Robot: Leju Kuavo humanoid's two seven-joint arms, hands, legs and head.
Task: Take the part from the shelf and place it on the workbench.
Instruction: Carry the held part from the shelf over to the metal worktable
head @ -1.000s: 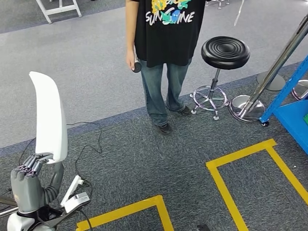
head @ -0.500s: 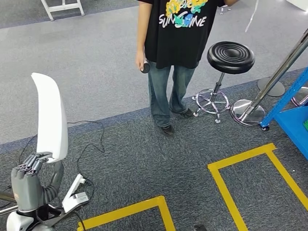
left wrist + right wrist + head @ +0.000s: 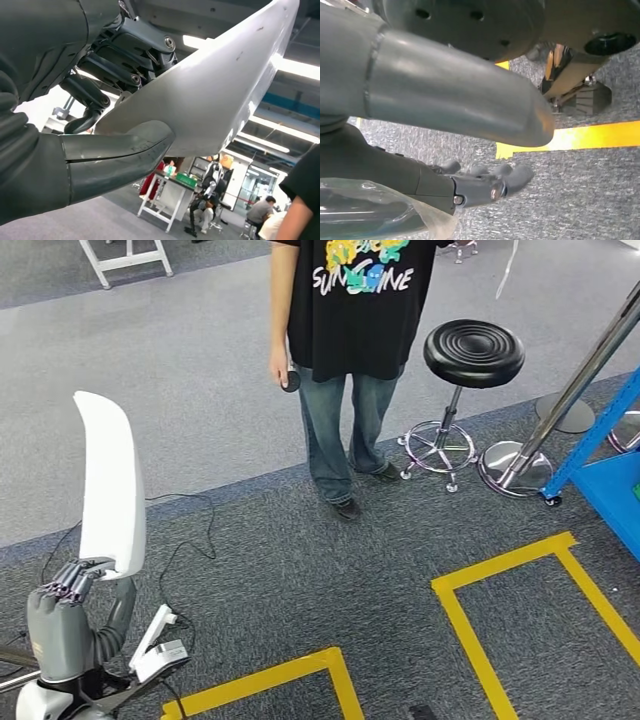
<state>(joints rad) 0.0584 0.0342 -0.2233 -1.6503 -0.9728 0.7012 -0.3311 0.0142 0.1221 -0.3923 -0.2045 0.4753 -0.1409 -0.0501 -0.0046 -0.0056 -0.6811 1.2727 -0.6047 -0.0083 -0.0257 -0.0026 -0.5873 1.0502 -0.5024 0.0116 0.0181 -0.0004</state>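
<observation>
One white part (image 3: 112, 485) upright, gripped by left hand (image 3: 64, 625) near left; right hand (image 3: 478, 182) loose, holding nothing, fingers apart.

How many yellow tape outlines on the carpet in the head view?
2. One yellow tape outline lies low and centre, near the left hand holding the white part; the other yellow tape outline is right. Both are cut off.

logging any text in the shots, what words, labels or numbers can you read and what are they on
"SUNSHINE": white letters across the chest of the person's black t-shirt, under a colourful graphic, in the head view.
White part held upright by the left robot hand: no readable markings.
Signs in the left wrist view's background: too small and blurred to read.
</observation>
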